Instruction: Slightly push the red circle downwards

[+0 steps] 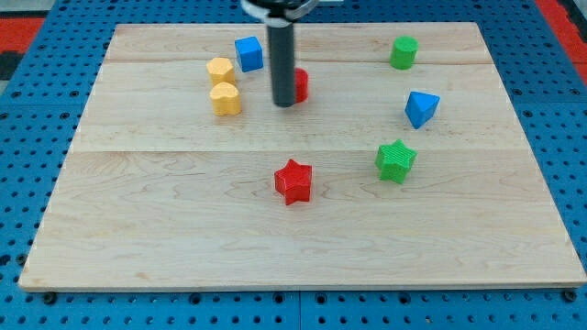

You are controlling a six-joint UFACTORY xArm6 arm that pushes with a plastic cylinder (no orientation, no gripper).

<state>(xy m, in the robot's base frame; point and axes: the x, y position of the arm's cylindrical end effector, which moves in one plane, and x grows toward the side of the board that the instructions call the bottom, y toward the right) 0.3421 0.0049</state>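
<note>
Right now my tip point(284, 103) sits against the left side of the red circle point(300, 84), hiding most of it, up near the middle of the tabletop's point(183, 238) top edge. No pincer exists on this rig, so I cannot tell any grip state. Pushing from this flank, I judge the circle could skid rightward instead of down. Overshoot risks sending it toward the red star point(293, 181).
</note>
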